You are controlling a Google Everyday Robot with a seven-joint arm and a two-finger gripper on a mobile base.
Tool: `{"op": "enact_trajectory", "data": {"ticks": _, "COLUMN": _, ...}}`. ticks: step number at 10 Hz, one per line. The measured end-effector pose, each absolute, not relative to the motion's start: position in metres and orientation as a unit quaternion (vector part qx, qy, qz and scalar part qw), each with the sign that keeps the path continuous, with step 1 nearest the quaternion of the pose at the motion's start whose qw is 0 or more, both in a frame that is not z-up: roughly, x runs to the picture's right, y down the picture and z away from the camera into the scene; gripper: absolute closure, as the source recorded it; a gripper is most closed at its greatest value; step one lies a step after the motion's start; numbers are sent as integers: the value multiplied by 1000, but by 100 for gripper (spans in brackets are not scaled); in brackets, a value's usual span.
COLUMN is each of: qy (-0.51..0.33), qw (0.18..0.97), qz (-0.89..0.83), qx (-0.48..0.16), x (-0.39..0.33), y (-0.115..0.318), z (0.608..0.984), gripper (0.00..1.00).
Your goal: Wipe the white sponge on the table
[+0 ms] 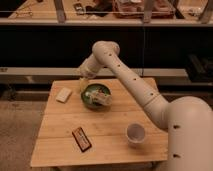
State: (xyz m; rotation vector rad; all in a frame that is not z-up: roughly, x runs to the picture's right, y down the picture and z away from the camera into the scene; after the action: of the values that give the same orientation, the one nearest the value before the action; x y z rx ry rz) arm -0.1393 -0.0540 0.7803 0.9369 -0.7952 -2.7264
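Note:
The white sponge (63,94) lies flat on the wooden table (55,140) near its far left corner. My gripper (82,85) hangs from the white arm (130,75) high above the table's far edge, between the sponge and a green bowl (96,96). It is a short way to the right of the sponge and does not touch it. It holds nothing that I can see.
The green bowl holds a pale object and sits right of the gripper. A white cup (135,133) stands at the front right. A dark red snack bar (81,138) lies at the front left. Dark shelving stands behind the table.

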Motion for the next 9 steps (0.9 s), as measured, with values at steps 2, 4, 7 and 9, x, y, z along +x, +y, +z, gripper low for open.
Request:
{"op": "enact_trajectory", "data": {"ticks": 2, "qy": -265, "qw": 77, "qz": -909, "qx": 312, "x": -138, "y": -55, "z": 780, "gripper": 20}}
{"op": "enact_trajectory", "data": {"ticks": 4, "qy": -270, "qw": 91, "qz": -910, "qx": 301, "x": -134, "y": -55, "z": 783, "gripper": 20}}
{"op": "enact_trajectory", "data": {"ticks": 7, "qy": -290, "qw": 167, "qz": -913, "qx": 232, "x": -122, "y": -57, "z": 801, "gripper": 20}}
{"op": "enact_trajectory", "data": {"ticks": 9, "qy": -292, "qw": 253, "qz": -906, "qx": 172, "x": -126, "y": -69, "z": 820, "gripper": 20}}
